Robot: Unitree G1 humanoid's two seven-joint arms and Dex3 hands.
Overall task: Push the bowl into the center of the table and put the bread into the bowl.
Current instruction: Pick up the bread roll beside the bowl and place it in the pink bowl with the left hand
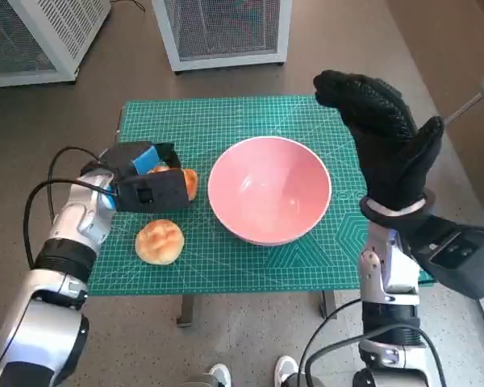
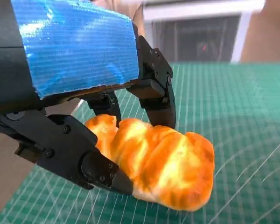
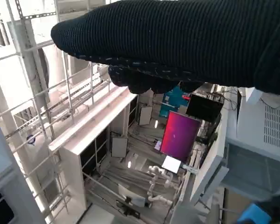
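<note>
A pink bowl [image 1: 269,190] stands near the middle of the green cutting mat [image 1: 226,121]. Just left of it my left hand [image 1: 145,181] grips a long golden bread [image 1: 189,183]. In the left wrist view the bread [image 2: 163,163] sits between the black fingers [image 2: 161,100] of that hand [image 2: 74,60], low over the mat; whether it touches the mat I cannot tell. A second, round bun [image 1: 159,241] lies on the mat near the front left edge. My right hand [image 1: 383,129] is raised over the table's right side, fingers spread, holding nothing; its glove [image 3: 177,42] covers the top of the right wrist view.
Two white mesh cabinets [image 1: 222,32] [image 1: 32,40] stand on the floor behind the table. A person's shoes [image 1: 218,375] show at the front edge. The right wrist view looks up at racks and shelving.
</note>
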